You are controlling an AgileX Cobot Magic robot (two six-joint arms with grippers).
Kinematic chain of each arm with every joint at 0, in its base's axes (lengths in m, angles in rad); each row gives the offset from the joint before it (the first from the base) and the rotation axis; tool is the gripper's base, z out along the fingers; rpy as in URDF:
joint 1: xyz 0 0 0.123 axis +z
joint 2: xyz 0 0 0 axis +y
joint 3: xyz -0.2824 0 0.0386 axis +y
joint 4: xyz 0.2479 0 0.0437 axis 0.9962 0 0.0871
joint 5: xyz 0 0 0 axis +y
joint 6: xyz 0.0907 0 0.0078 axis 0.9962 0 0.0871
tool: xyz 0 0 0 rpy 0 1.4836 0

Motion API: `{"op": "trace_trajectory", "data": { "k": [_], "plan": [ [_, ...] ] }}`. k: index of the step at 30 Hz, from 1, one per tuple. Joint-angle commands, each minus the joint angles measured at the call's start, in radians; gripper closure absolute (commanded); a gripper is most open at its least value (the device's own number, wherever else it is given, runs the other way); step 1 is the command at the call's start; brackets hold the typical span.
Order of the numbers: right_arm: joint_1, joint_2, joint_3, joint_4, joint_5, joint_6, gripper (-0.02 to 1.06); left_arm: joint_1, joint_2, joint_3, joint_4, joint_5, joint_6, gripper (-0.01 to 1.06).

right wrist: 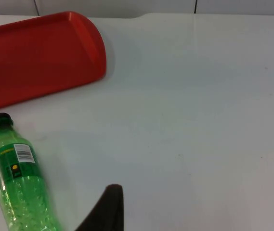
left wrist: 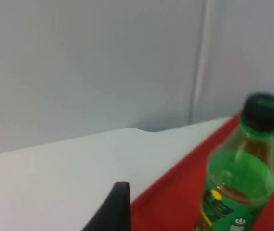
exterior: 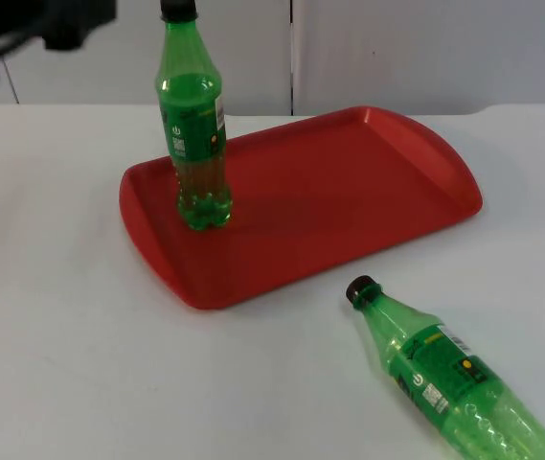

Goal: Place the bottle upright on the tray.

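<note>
A green bottle (exterior: pixel 193 125) with a black cap stands upright on the left part of the red tray (exterior: pixel 349 182). A second green bottle (exterior: pixel 444 383) lies on its side on the white table, in front of the tray's right end, with its cap toward the tray. My left arm (exterior: pixel 76 21) is raised at the left, on the near side of the tray. My left gripper (left wrist: pixel 112 211) is held back from the standing bottle (left wrist: pixel 238 178) and the tray (left wrist: pixel 175 197). My right gripper (right wrist: pixel 105 211) hovers over the table beside the lying bottle (right wrist: pixel 19 183), apart from it, and the tray (right wrist: pixel 40 53) lies beyond.
The grey partition wall (exterior: pixel 397 48) closes the table behind the tray. White table top (exterior: pixel 52 316) stretches to the left and front of the tray. The right half of the tray carries nothing.
</note>
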Motion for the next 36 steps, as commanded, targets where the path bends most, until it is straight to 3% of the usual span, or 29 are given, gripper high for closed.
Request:
{"op": "trace_trajectory", "data": {
  "k": [1,12,15,19,23,36],
  "plan": [
    [-0.006,-0.003,0.001,0.004,-0.004,0.003,0.03,0.002,-0.084,0.007,0.008,0.093,-0.045,0.00],
    [-0.006,-0.003,0.001,0.004,-0.004,0.003,0.03,-0.029,-0.390,0.007,0.003,0.426,-0.078,0.00],
    [-0.006,-0.003,0.001,0.004,-0.004,0.003,0.03,-0.060,-0.431,0.007,-0.005,0.475,-0.076,0.00],
    [-0.006,-0.003,0.001,0.004,-0.004,0.003,0.03,-0.119,-0.483,0.007,-0.133,0.543,0.021,0.00],
    [-0.006,-0.003,0.001,0.004,-0.004,0.003,0.03,-0.179,-0.515,0.007,-0.332,0.585,0.203,0.00],
    [-0.006,-0.003,0.001,0.004,-0.004,0.003,0.03,-0.198,-0.649,0.007,-0.564,0.711,0.451,0.00]
  ]
}}
